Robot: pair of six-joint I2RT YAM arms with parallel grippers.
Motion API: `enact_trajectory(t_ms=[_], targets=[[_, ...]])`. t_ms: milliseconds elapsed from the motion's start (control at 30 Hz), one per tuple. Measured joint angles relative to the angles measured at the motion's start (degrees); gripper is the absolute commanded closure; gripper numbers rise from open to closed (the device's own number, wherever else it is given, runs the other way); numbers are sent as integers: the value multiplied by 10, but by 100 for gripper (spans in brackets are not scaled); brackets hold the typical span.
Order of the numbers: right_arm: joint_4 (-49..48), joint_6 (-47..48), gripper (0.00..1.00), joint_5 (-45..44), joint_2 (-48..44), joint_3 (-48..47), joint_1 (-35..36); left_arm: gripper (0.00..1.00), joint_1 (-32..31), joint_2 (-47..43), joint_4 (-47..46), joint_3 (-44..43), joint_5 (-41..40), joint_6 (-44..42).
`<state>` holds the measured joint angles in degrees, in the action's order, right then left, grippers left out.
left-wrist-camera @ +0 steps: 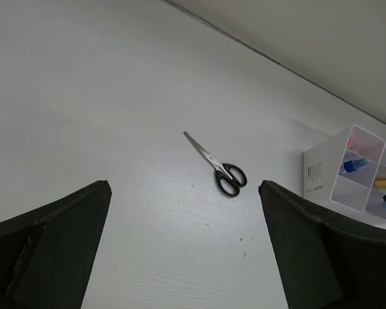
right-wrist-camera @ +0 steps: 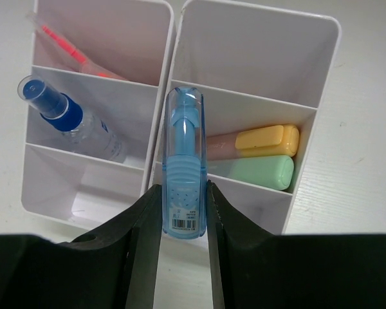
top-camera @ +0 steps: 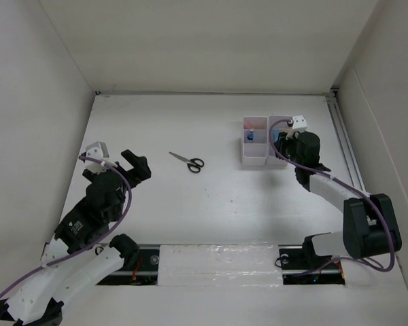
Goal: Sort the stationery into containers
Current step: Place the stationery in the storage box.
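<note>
The white organiser (top-camera: 257, 157) stands at the back right; it also shows in the right wrist view (right-wrist-camera: 321, 77) and the left wrist view (left-wrist-camera: 321, 174). My right gripper (right-wrist-camera: 184, 193) is shut on a short blue tube (right-wrist-camera: 184, 164), held above the organiser's right column. That column's middle compartment holds a yellow marker (right-wrist-camera: 267, 140) and a green marker (right-wrist-camera: 257, 172). The left column holds a blue-capped bottle (right-wrist-camera: 64, 116) and a thin red pen (right-wrist-camera: 64, 42). Black-handled scissors (top-camera: 188, 161) lie on the table, ahead of my open, empty left gripper (left-wrist-camera: 183, 212).
White walls enclose the table on the left, back and right. A rail (top-camera: 347, 146) runs along the right edge beside the organiser. A taped strip (top-camera: 217, 261) lies at the near edge between the arm bases.
</note>
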<state>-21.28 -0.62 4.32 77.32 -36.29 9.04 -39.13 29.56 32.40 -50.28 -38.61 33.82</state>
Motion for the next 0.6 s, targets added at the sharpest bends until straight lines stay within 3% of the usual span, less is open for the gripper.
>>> enact_trajectory(t_ms=[600], targets=[[-30,4,100,-1,29,0,-9,0,0,-7,-1,0,11,-5]])
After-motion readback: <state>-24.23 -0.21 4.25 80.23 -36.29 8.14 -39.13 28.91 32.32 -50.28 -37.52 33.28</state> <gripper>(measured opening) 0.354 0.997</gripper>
